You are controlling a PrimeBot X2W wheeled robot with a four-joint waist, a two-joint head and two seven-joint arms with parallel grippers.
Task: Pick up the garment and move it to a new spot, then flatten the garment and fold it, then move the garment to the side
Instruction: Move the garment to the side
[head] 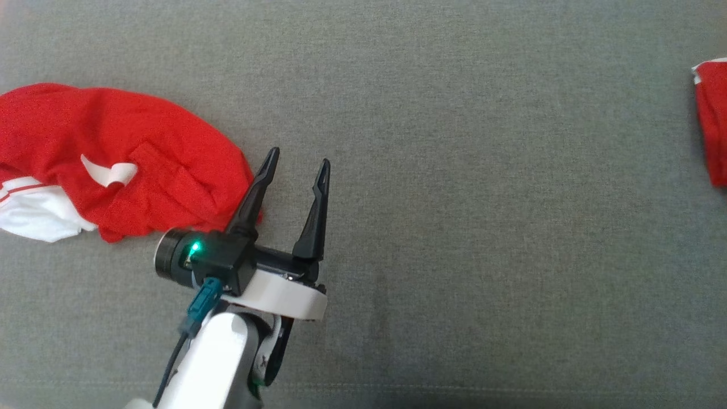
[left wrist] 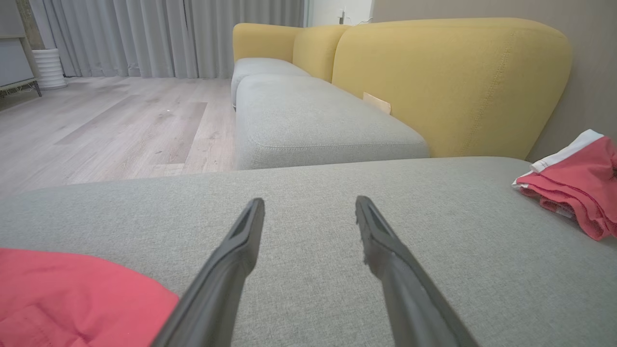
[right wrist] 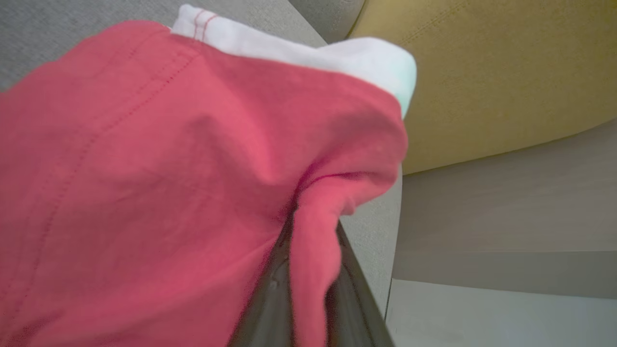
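Head view: the red garment lies crumpled at the left of the grey sofa cushion. White fabric with red stripes is bunched at its lower left, and a small white label curls on top, with no writing that can be read. Just beside the garment's right edge is the left claw, its two dark fingers spread wide with nothing between them, pointing up the view and tilted slightly right. The pale forearm rises from the bottom edge, with a green light lit at the wrist. A second red piece with white trim lies at the far right edge, well apart. The left wrist view shows a small tan tag on the yellow sofa back, too small to read. In the right wrist view the right claw is nearly closed, pinching a fold of red cloth with a white band; I cannot tell which of the two pieces this is.
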